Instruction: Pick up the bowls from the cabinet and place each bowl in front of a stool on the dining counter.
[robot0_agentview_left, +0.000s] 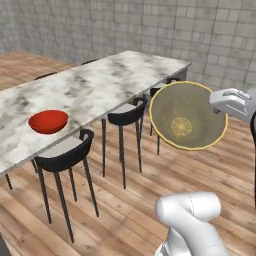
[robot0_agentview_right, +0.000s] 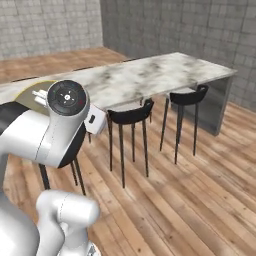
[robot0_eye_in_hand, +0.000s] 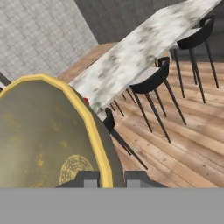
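My hand (robot0_eye_in_hand: 104, 177) is clamped on the yellow rim of the olive bowl (robot0_agentview_left: 186, 116), one finger on each side of the rim at the bottom of the hand view. In the left base view the bowl hangs in the air, tipped on edge so its inside faces the camera, at about 3 o'clock from the near stool (robot0_agentview_left: 64, 152) and off the edge of the surface (robot0_agentview_left: 95, 82), over the wooden floor (robot0_agentview_left: 130, 210). The red bowl (robot0_agentview_left: 48, 121) sits upright on the surface near its edge, just behind the near stool's seat. A second stool (robot0_agentview_left: 127, 114) stands tucked under the edge at about 2 o'clock from the first, between the red bowl's spot and the held bowl. In the right base view three stools (robot0_agentview_right: 131, 116) stand along the surface's near edge.
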